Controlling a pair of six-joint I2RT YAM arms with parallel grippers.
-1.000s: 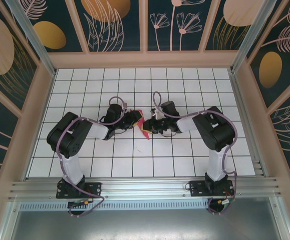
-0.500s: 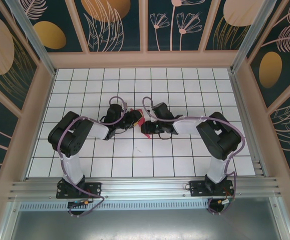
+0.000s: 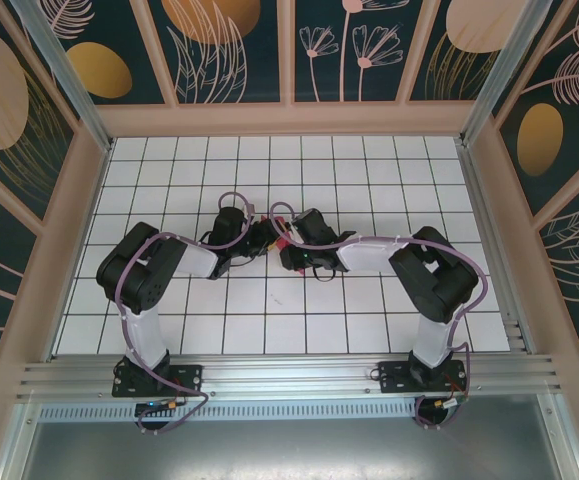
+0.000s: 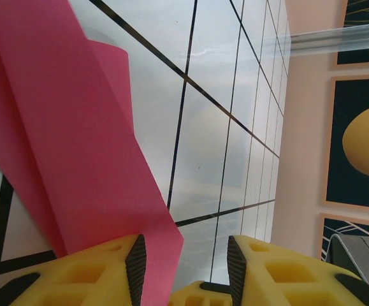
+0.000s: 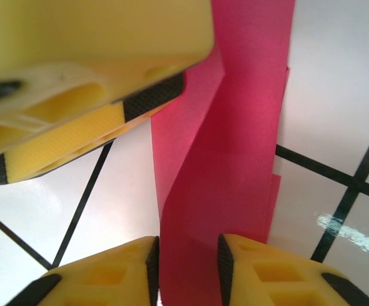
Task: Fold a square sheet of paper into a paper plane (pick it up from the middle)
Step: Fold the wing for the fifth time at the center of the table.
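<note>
- Between the two grippers, near the middle of the white tiled table [image 3: 369,170], sits the magenta-pink sheet of paper [image 3: 283,238]. From the top view little more than a small sliver of it can be seen.
- Seen from the left wrist, the sheet of paper [image 4: 76,140] is folded into layers, with one flap curling up near the top. It slants down into the gap of the left gripper [image 4: 185,268].
- Its lower edge lies against the black pad of one yellow finger [image 4: 76,274]. Bare tile shows between the paper and the other finger, so these jaws stand apart and are not pinching it.
- Seen from the right wrist, the sheet of paper [image 5: 235,159] runs as a long creased strip across the tiles, down into the right gripper [image 5: 187,261].
- Pink fills the whole gap between the two pads. I cannot tell whether they press on the paper or only straddle it.
- A yellow finger of the left gripper [image 5: 76,57] sits across the top of that view, just beside the strip.
- On the table, the left gripper [image 3: 269,238] and right gripper [image 3: 291,245] meet nose to nose, both arms reaching inward.
</note>
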